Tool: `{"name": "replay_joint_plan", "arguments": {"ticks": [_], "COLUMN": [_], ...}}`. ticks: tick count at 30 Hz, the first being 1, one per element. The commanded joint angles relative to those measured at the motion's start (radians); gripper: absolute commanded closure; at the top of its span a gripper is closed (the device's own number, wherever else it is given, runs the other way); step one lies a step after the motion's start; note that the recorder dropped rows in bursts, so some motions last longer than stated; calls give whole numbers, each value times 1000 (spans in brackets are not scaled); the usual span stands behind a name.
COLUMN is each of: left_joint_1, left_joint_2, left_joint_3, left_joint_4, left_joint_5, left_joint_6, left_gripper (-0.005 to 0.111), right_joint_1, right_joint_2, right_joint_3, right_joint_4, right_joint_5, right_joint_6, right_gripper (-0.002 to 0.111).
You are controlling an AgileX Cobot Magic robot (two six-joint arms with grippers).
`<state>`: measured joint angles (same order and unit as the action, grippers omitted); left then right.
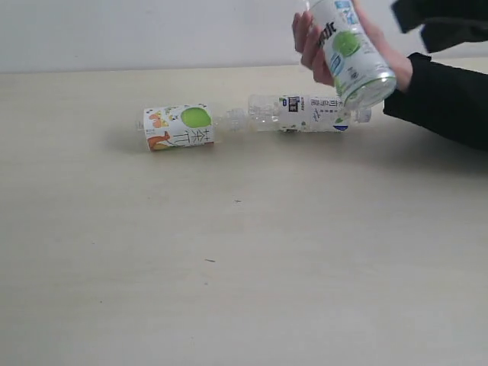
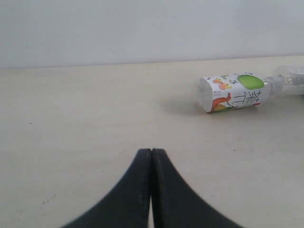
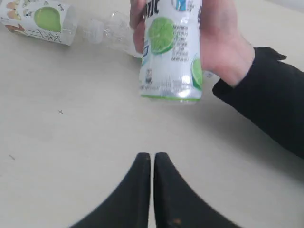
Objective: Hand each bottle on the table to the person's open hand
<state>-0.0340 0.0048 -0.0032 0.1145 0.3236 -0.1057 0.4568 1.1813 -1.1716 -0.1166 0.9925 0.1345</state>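
On the left side of the work area, the left hand is fully closed: its two black fingers meet along their inner edges and grip nothing, with bare desk beneath them. Ahead of this hand and well apart from it, a green-spot bottle lies on its side on the desk. In the exterior view, this green-spot bottle points its neck to the right, toward the slim bottle. The slim bottle also lies on its side, in line with the first. The two ends sit just beside each other; contact cannot be confirmed. The slim bottle is clear, with a white-and-blue label, and its right end passes behind the bottle held by the person. Further right, the right hand is drawn together to a hairline gap and holds nothing. Directly ahead of it and apart from its fingertips, the person's hand is wrapped around a lime-label bottle. The bottle's base is turned toward the right hand. In the exterior view, the lime-label bottle is tilted, base lowest, and the person's hand extends from a black sleeve that enters from the right edge.
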Motion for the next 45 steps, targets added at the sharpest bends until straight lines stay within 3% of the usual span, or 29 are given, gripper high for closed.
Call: {"name": "replay_joint_plan", "arguments": {"ticks": [1, 8, 18, 28, 45], "left_joint_1": [2, 2, 2, 2, 2], "left_joint_2": [-5, -5, -5, -5, -5], "left_joint_3": [3, 3, 3, 3, 3], "left_joint_4": [1, 1, 1, 1, 1], "left_joint_5": [-5, -5, -5, -5, -5], "left_joint_6": [-2, -2, -2, -2, -2], "left_gripper": [104, 104, 104, 104, 104], "right_joint_1": [-4, -4, -4, -4, -4], "right_joint_2": [-282, -671, -989, -1105, -1115], "right_joint_3": [135, 259, 329, 329, 329], "right_joint_4": [28, 56, 25, -52, -79], "right_joint_5": [-18, 34, 145, 226, 229], "right_joint_6": [-14, -46, -108, -106, -108], "right_gripper": [108, 108, 108, 108, 108]}}
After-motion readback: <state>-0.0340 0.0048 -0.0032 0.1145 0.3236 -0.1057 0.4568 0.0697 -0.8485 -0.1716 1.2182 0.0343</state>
